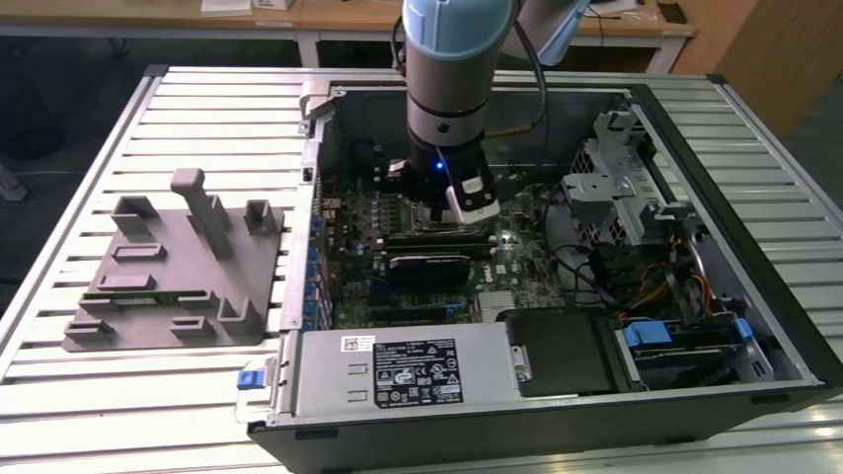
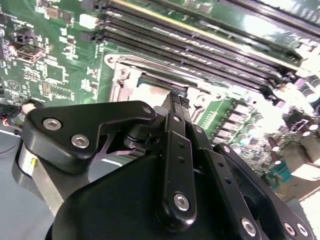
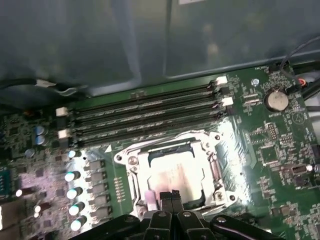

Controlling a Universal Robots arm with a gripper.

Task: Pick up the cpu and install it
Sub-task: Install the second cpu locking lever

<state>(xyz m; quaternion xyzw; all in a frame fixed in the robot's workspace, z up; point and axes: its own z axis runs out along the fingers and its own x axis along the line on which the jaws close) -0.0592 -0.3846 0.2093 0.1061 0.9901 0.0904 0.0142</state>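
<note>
The cpu [image 3: 172, 172] is a pale silver square lying flat inside the metal-framed socket [image 3: 131, 161] on the green motherboard. In the second wrist view a strip of the cpu [image 2: 150, 92] shows just past the fingertips. My gripper [image 3: 170, 196] is shut, its two black fingertips pressed together with nothing between them, right at the near edge of the cpu. Whether the tips touch the chip cannot be told. In the exterior view the gripper [image 1: 472, 212] reaches down into the open computer case [image 1: 777, 326] over the middle of the board.
Rows of black memory slots [image 3: 145, 117] run alongside the socket. A silver power supply box [image 1: 402, 370] and a drive cage [image 1: 619, 188] crowd the case. A grey plastic fixture [image 1: 172, 267] with upright blocks sits on the slatted table at the exterior view's left.
</note>
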